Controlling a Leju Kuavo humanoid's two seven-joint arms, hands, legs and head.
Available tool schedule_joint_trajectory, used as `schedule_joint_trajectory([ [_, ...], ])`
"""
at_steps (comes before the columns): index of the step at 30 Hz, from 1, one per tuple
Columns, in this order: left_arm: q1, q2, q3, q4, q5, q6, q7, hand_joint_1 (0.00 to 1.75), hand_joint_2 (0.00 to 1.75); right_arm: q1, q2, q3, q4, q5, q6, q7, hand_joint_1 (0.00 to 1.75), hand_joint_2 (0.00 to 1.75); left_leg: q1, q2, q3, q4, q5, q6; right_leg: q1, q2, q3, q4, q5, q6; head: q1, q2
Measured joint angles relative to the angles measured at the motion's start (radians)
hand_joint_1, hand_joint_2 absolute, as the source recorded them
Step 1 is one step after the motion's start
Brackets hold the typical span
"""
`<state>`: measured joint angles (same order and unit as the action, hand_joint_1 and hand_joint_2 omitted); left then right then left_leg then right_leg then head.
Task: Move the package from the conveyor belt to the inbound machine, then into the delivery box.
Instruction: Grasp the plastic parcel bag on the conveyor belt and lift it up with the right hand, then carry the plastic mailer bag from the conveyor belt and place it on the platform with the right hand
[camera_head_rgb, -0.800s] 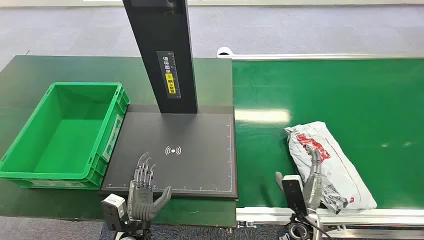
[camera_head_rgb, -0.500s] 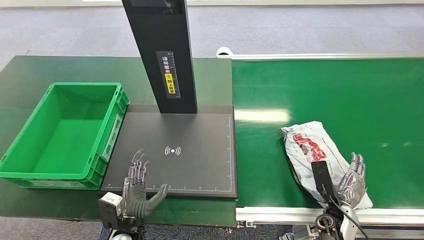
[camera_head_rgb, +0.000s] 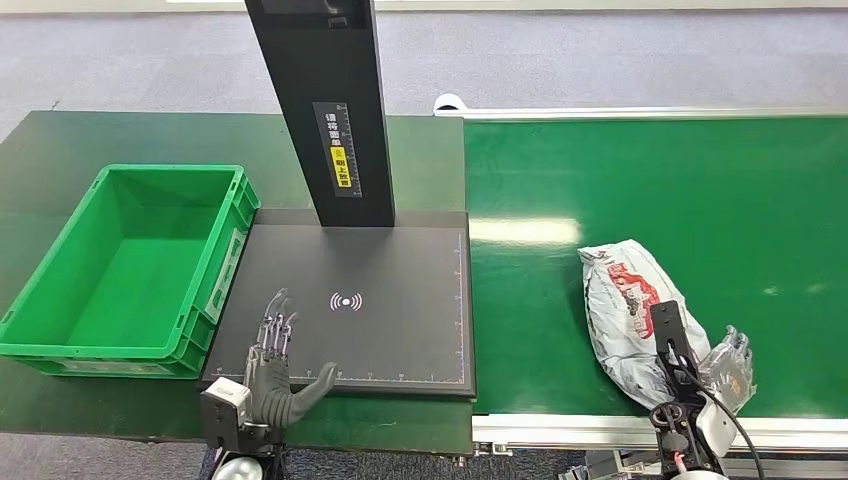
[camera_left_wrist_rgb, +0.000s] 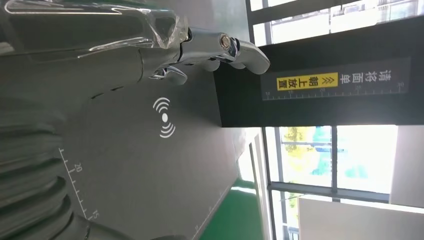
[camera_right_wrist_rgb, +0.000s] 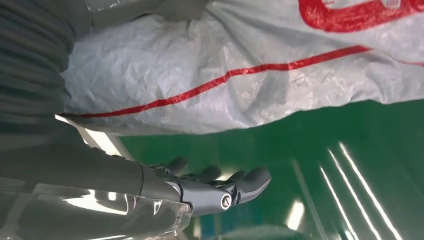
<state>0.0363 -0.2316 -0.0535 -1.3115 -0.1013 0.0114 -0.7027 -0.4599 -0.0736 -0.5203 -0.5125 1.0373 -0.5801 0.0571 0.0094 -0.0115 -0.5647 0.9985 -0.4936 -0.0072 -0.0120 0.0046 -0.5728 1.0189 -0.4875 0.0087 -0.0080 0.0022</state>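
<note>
Since earlier, our right hand (camera_head_rgb: 728, 362) swung from package's (camera_head_rgb: 632, 300) left side to right side; fingers spread, holding nothing. Package on belt (camera_head_rgb: 640, 170), unlifted. We judge pickup pending: next, close on package. Left hand (camera_head_rgb: 272, 372) spread over scanner pad (camera_head_rgb: 400, 260).

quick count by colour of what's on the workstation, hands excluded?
Green: 2 - crate, conveyor belt
Black: 1 - inbound machine
White with red print: 1 - package
Total: 4
</note>
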Motion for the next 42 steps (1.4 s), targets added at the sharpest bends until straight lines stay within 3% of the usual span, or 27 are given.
schedule_joint_trajectory([
  [8,0.000,0.003,-0.017,0.000,0.001,-0.005,0.000,0.00,1.75,-0.029,0.001,-0.032,0.062,-0.026,0.042,-0.053,1.75,1.75,0.000,-0.001,0.000,0.000,0.000,0.001,0.000,-0.001,0.002,0.000,0.000,0.000,0.000,0.000],
  [14,-0.028,0.013,-0.031,0.000,-0.014,-0.045,0.000,0.00,1.75,-0.054,0.026,-0.073,0.073,-0.130,0.213,-0.307,1.75,1.75,0.000,0.002,0.000,0.000,0.000,0.000,0.000,0.002,0.006,0.000,0.002,-0.001,0.000,0.000],
  [19,-0.071,0.029,-0.059,0.000,-0.033,-0.016,0.000,0.00,1.75,-0.073,0.102,-0.065,0.020,-0.206,0.304,-0.542,1.75,1.75,0.001,0.001,0.000,0.000,0.002,0.000,0.001,0.002,0.005,0.001,0.003,-0.001,0.000,0.000],
  [22,-0.085,0.041,-0.072,-0.004,-0.023,0.003,0.000,0.00,1.75,-0.070,0.157,-0.030,-0.078,-0.241,0.347,-0.622,1.75,1.75,0.001,0.001,0.000,0.000,0.002,0.000,0.002,0.002,0.005,0.002,0.003,-0.001,0.000,0.000],
  [27,-0.081,0.056,-0.075,-0.044,0.003,0.040,0.000,0.00,1.75,-0.001,0.226,0.110,-0.319,-0.295,0.413,-0.614,1.75,1.75,0.001,0.001,-0.001,0.000,0.002,0.000,0.002,0.002,0.005,0.002,0.002,-0.001,0.000,0.000],
  [33,-0.056,0.073,-0.066,-0.131,0.019,0.081,0.000,0.00,1.75,0.063,0.255,0.318,-0.539,-0.366,0.451,-0.610,1.75,1.75,0.001,0.001,-0.001,0.000,0.002,0.000,0.002,0.002,0.004,0.001,0.002,-0.001,0.000,0.000],
  [42,-0.035,0.115,-0.035,-0.316,0.017,0.174,0.000,0.00,1.75,0.074,0.270,0.582,-0.618,-0.437,0.494,-0.545,1.75,1.75,0.002,0.001,-0.001,-0.001,0.002,0.000,0.002,0.002,0.004,0.002,0.002,-0.002,0.000,0.000],
])
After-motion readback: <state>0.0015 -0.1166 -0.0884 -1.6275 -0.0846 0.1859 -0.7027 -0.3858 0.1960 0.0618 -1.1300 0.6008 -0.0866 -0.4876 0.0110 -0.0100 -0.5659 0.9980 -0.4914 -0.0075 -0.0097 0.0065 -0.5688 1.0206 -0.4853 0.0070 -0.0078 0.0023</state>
